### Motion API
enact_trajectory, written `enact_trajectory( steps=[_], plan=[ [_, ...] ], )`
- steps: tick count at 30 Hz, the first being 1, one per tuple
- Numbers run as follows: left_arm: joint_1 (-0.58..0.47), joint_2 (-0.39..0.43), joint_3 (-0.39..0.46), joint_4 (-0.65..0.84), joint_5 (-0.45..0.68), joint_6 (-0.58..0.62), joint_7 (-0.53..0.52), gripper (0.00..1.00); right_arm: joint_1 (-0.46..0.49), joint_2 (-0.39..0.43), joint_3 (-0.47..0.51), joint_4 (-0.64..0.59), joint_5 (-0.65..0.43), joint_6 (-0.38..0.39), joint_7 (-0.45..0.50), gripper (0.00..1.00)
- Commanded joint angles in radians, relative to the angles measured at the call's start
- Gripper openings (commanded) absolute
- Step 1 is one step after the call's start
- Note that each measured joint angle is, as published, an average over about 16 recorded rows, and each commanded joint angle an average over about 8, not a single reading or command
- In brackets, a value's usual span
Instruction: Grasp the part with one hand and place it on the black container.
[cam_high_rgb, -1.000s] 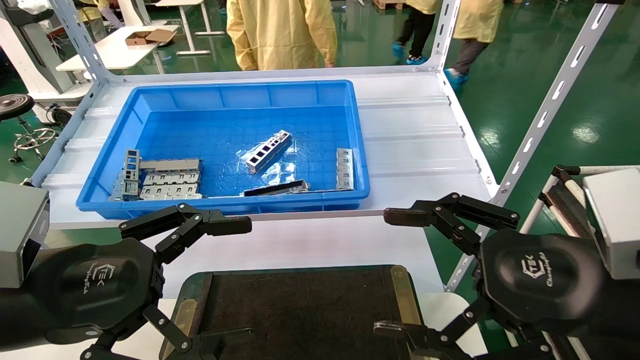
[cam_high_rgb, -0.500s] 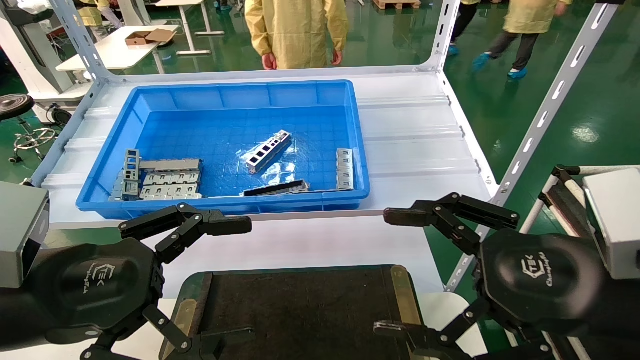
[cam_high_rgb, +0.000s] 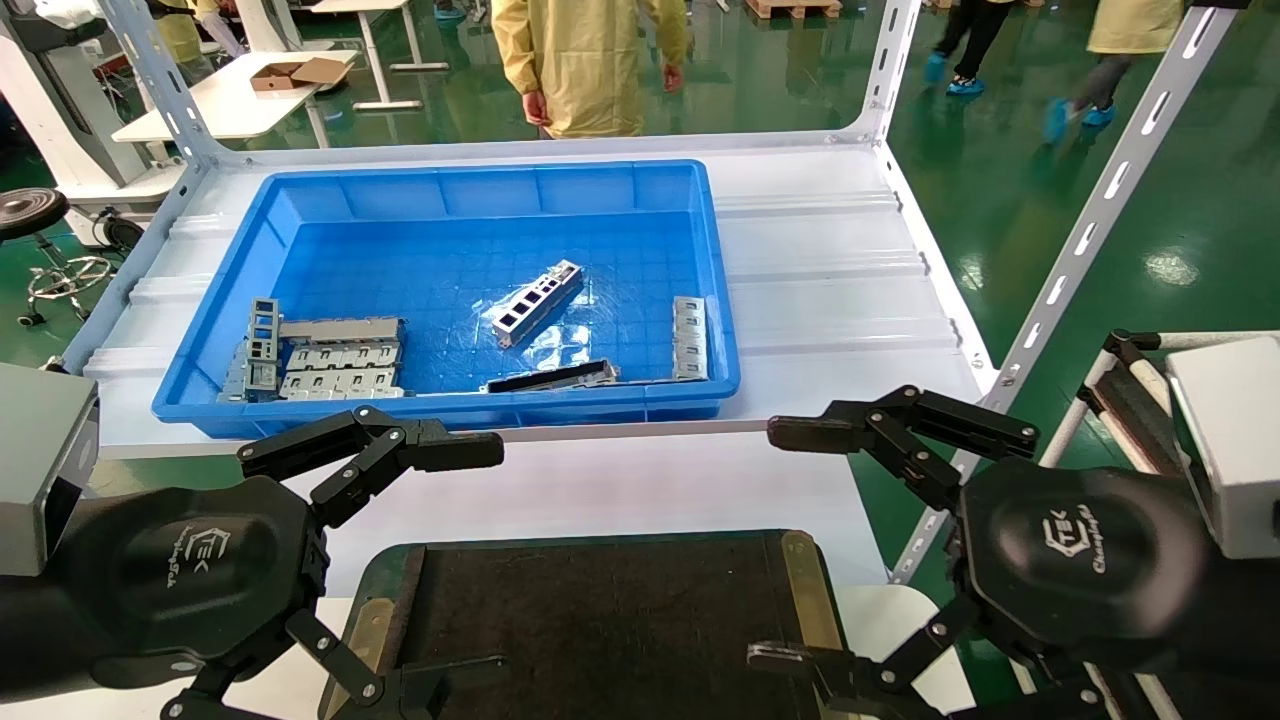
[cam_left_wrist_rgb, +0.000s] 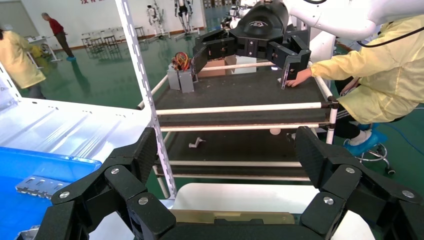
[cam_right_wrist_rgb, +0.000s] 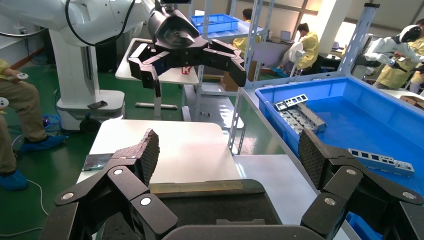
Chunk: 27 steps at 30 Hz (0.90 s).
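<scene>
The part (cam_high_rgb: 536, 302), a slim silver strip w/ four cutouts, lies diagonally on the floor of the blue bin (cam_high_rgb: 300, 205), approx. mid-bin, apart from everything else. Nothing is touching it. Near it, toward the front wall: a longer dark bar (cam_high_rgb: 552, 377). At the bin's right wall: another grey strip (cam_high_rgb: 689, 337). Front-left corner: stacked grey plates (cam_high_rgb: 330, 358). The bin sits on a white shelf (cam_high_rgb: 830, 290).

The black container (cam_high_rgb: 600, 620) sits closer to the robot, below the shelf edge, between the two arms, w/ a brass side strip showing on each side.

Left gripper (cam_high_rgb: 440, 570) hovers over the container's left edge, fingers spread wide, holding nothing. Right gripper (cam_high_rgb: 800, 545) hovers at the container's right edge, fingers likewise wide apart, holding nothing. Both are well short of the bin.
</scene>
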Motion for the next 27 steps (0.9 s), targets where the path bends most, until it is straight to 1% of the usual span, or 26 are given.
enact_trajectory(
  steps=[1,12,18,22,27],
  plan=[
    [0.000,0.000,0.000,0.000,0.000,0.000,0.000,1.00,0.000,0.000,0.000,0.000,0.000,0.000,0.000,1.00],
    [-0.001,0.001,0.000,0.000,0.000,-0.002,0.000,1.00,0.000,0.000,0.000,0.000,0.000,0.000,0.000,1.00],
    [-0.007,0.013,0.002,-0.002,0.002,-0.021,-0.011,1.00,0.000,0.000,0.000,0.000,0.000,0.000,0.000,1.00],
    [-0.015,0.026,0.010,-0.002,0.023,-0.053,-0.020,1.00,0.000,0.000,0.000,-0.001,0.000,0.000,0.000,1.00],
    [-0.029,0.044,0.026,0.001,0.077,-0.109,-0.026,1.00,0.000,0.000,0.000,-0.001,0.000,0.000,0.000,1.00]
  ],
)
